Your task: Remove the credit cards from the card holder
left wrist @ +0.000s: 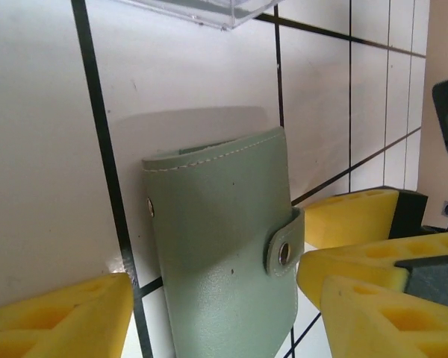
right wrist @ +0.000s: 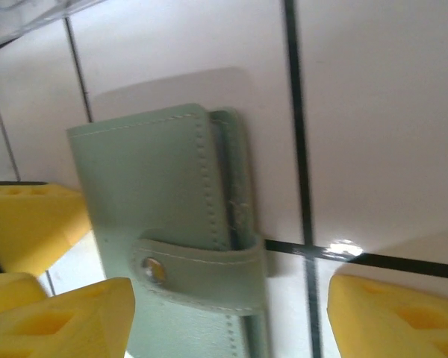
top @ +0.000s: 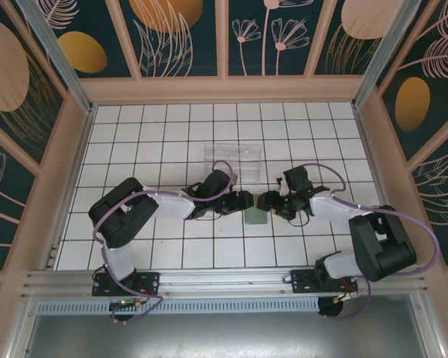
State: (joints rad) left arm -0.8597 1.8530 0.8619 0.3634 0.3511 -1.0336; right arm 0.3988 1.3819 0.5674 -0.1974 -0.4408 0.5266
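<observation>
The small grey-green folded leather card holder lies flat near the middle of the white tiled table, on the near-edge side of the clear plastic tray. Its strap is snapped shut. Its long axis runs from the near edge to the far edge, and the strapped opening side faces the right edge. The left gripper and the right gripper straddle it, jaws spread and grasping nothing, probably to pin it and unsnap the strap.

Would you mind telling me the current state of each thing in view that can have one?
card holder, folded shut, strap snapped, flat on the table
left gripper, open, straddling the card holder
right gripper, open, straddling the card holder
clear tray, upright on the table
</observation>
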